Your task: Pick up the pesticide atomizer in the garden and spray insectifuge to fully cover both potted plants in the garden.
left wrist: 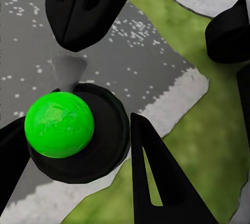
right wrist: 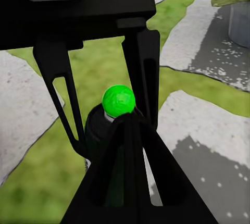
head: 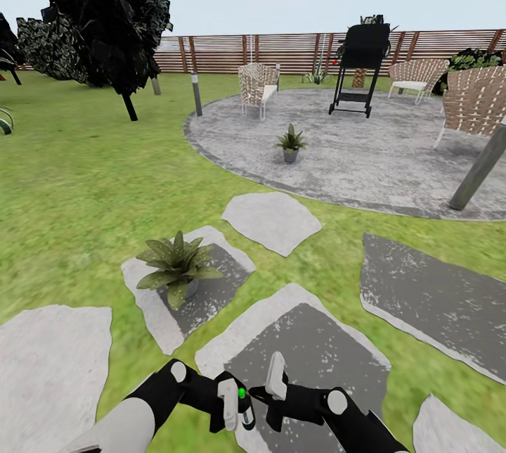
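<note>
Hard to read:
- Dark-leaved tree (head: 105, 10) at far left, crown cut by the frame's top edge.
- Pesticide atomizer (left wrist: 60, 125) shows as a dark round body with a bright green rounded top. Label and trigger cannot be made out.
- Leaning grey post (head: 481, 168) at far right, top cut off by the frame edge.

Pots:
- Near potted plant (head: 176, 266): a rosette of broad green leaves in a small grey pot, mostly hidden under them. It stands on a pale grey stepping stone (head: 158, 319) left of centre.
- Far potted plant (head: 290, 142): smaller in view, grey pot plain to see, on the round grey paved patch (head: 365, 157).
- Behind the far plant are woven chairs (head: 258, 87), a black grill (head: 362, 66) and a slatted brown wooden fence (head: 281, 52).

Arms: both reach forward low in the head view and meet over a dark-centred stepping stone (head: 316, 354).
- Left gripper (head: 232, 400): fingers on either side of the atomizer's body and pressed against it, bottle upright.
- Right gripper (head: 275, 372): just beside the atomizer. In the right wrist view its black fingers (right wrist: 130, 172) are drawn together to a point aimed at the green top.

The atomizer is well short of both plants.
</note>
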You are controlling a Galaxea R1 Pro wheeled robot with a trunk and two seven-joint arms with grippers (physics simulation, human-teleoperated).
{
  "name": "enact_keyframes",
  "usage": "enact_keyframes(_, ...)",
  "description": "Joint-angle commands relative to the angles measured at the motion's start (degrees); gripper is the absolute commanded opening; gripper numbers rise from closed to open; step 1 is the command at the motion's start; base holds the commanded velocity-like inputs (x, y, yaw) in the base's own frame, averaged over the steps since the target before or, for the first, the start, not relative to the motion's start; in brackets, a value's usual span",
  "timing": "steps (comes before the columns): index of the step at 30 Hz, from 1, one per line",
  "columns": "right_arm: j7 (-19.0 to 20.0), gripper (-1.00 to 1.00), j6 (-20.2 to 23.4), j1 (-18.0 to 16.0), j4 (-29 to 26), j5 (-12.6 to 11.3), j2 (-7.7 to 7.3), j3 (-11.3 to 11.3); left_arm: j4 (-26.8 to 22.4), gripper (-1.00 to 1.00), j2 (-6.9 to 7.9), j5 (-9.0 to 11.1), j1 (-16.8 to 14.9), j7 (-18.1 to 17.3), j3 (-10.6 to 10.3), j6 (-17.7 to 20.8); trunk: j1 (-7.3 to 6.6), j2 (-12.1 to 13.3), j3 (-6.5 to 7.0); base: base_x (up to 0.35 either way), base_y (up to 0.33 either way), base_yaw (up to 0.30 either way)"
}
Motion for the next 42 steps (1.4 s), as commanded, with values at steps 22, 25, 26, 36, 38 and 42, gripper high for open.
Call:
enact_keyframes(22,0.0,-1.00,-0.3,0.0,0.0,0.5,-0.08,-0.1,0.0,-1.00,-0.13,-0.3,0.0,-0.2,0.5,-1.5,-0.01,0.0,-0.05,0.000,0.000,0.000)
enact_keyframes(25,0.0,-1.00,-0.3,0.0,0.0,0.5,-0.08,-0.1,0.0,-1.00,-0.54,-0.3,0.0,-0.2,0.6,-1.5,-0.01,0.0,-0.05,0.000,0.000,0.000)
enact_keyframes(26,0.0,-1.00,-0.3,0.0,0.0,0.5,-0.08,0.0,0.0,-1.00,-0.61,-0.3,0.0,-0.2,0.5,-1.5,-0.01,0.0,-0.05,0.000,0.000,0.000)
enact_keyframes(36,0.0,-1.00,-0.3,0.0,0.1,0.5,-0.08,0.0,0.0,-1.00,-0.11,-0.4,0.0,-0.2,0.3,-1.3,-0.01,0.0,-0.05,0.000,0.000,0.000)
enact_keyframes(38,0.0,-1.00,-0.3,0.0,0.1,0.5,-0.11,0.0,0.0,-1.00,0.26,-0.6,0.0,-0.2,0.1,-1.2,-0.01,0.0,-0.05,0.000,0.000,0.000)
enact_keyframes(42,0.0,-1.00,-0.3,0.0,0.3,0.5,-0.22,0.0,0.0,-1.00,3.23,-0.7,0.0,-0.2,0.1,-1.2,-0.01,0.0,-0.05,0.000,0.000,0.000)
